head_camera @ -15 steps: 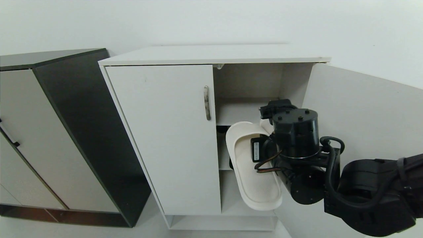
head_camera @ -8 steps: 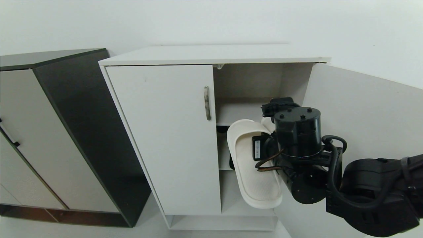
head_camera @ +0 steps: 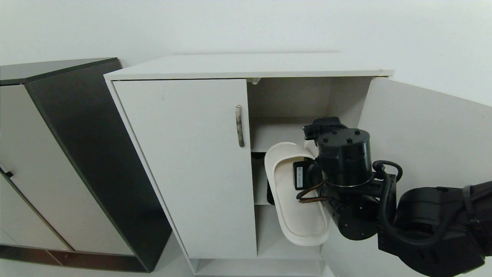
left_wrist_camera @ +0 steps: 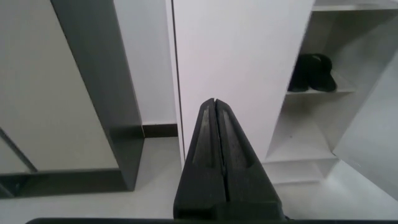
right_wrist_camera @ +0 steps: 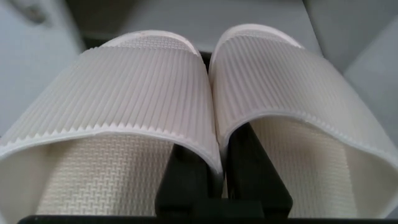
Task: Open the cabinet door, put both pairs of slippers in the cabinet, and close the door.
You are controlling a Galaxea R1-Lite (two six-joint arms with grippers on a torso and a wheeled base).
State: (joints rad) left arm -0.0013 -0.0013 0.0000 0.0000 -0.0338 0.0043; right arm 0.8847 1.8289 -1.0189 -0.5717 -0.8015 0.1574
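The left gripper [left_wrist_camera: 214, 109] hangs clenched and empty before the cabinet [head_camera: 250, 65], whose left door [head_camera: 192, 161] is closed. Black slippers [left_wrist_camera: 314, 71] sit on the middle shelf [left_wrist_camera: 320, 91]. The white slippers [head_camera: 296, 192] hang at the opening, toes inward. Best to level them and slide them deep onto a shelf, clear of the door edge. The right gripper [right_wrist_camera: 221, 171], nearly closed, pinches both straps together.
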